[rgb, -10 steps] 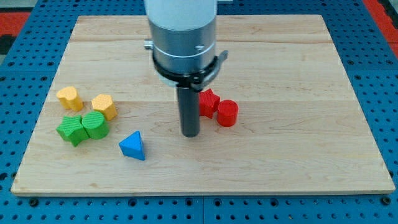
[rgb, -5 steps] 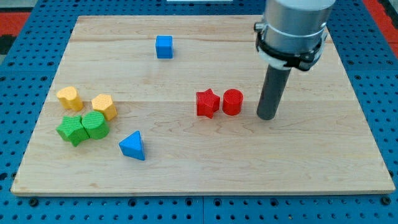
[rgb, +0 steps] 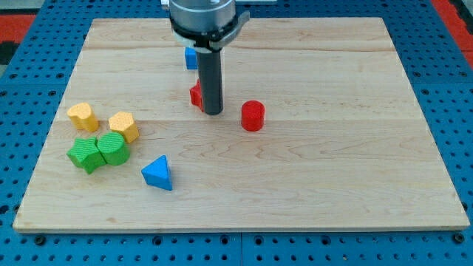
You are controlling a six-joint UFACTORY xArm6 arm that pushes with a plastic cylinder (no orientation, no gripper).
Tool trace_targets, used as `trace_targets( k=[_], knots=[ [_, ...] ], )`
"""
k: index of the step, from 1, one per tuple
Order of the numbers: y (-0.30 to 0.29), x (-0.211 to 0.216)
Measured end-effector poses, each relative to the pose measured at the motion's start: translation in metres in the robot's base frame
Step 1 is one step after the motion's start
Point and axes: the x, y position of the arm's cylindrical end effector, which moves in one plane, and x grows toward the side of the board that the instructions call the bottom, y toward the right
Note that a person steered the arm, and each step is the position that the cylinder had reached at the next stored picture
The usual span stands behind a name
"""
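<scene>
Filling most of the view, a pale wooden board (rgb: 332, 185) lies on a blue perforated table (rgb: 458, 89), with a strip of red showing at the view's top corners. Above the board, the arm's grey cylindrical body (rgb: 202, 18) enters from the view's top edge and ends in a straight dark rod; there are no fingers on this rig, so nothing is clenched or grasped. My tip (rgb: 213, 112) rests on the board a little left of centre, touching or just beside a red block (rgb: 196, 95) on its left side; the rod covers most of that block, so its shape cannot be told. Behind the rod, toward the view's top, a blue block (rgb: 191, 58) is also partly hidden.

A red cylinder (rgb: 253, 116) stands near the tip on the view's right, apart from it and apart from the other red block.

Along the view's left side, 5 blocks form a loose group well apart from the tip:
- 2 green blocks sit in contact, the left one (rgb: 85, 154) star-like in outline, the right one (rgb: 112, 148) rounder.
- 2 yellow blocks lie just above them: one (rgb: 81, 116) farther left and one (rgb: 123, 125) to its right, near each other but not touching.
- A blue triangular block (rgb: 157, 173) lies toward the view's bottom, to the right of the green pair and separate from it.
</scene>
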Motion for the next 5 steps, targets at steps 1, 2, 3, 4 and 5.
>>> trace_targets(
  k=[1,2,3,4,5],
  knots=[
    [0.03,-0.022],
    [0.01,-0.026],
    [-0.047,-0.016],
    [-0.123,-0.022],
    [-0.095,-0.037]
  ],
)
